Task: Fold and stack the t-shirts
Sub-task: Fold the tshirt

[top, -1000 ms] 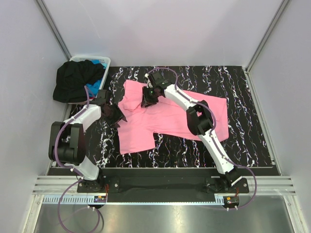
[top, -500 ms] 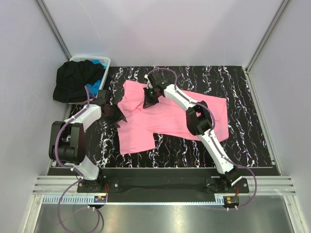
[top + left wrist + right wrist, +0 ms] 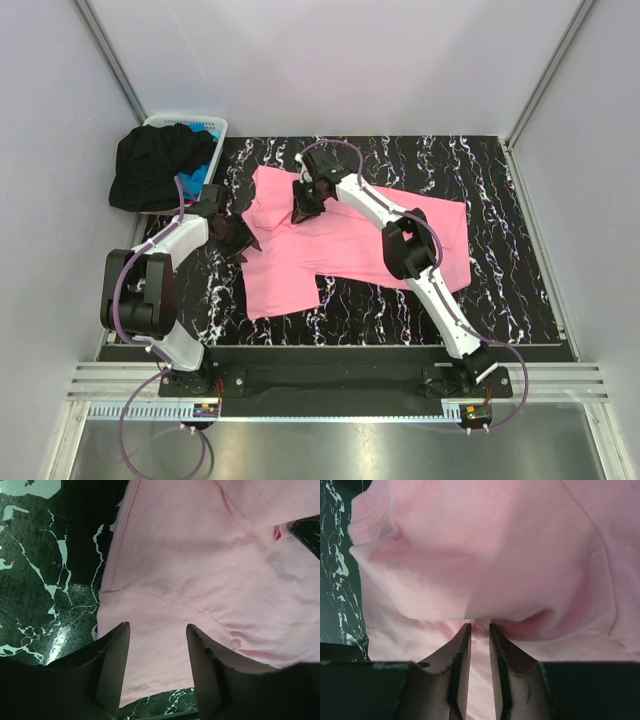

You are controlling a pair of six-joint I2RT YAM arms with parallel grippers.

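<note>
The black marbled table (image 3: 520, 290) is carrying the bright pink t-shirt (image 3: 290, 270), which is lying spread across its middle, mostly flat, with its collar end toward the left and its hem toward the right. At the table's far left corner the white slotted basket (image 3: 215, 125) is sitting with the black t-shirt (image 3: 150, 165) bunched up and hanging over its left rim. The bright blue t-shirt (image 3: 197, 177) is peeking out from under it inside the basket.

The left gripper (image 3: 233, 236) is hovering low at the pink shirt's left edge. Its fingers (image 3: 112, 670) are standing well apart over a seamed edge of the cloth and are gripping nothing.

The right gripper (image 3: 303, 205) is reaching to the shirt near its collar. Its fingers (image 3: 462, 655) are standing a narrow gap apart, their tips right at a raised fold of pink cloth, with cloth showing between them.
</note>
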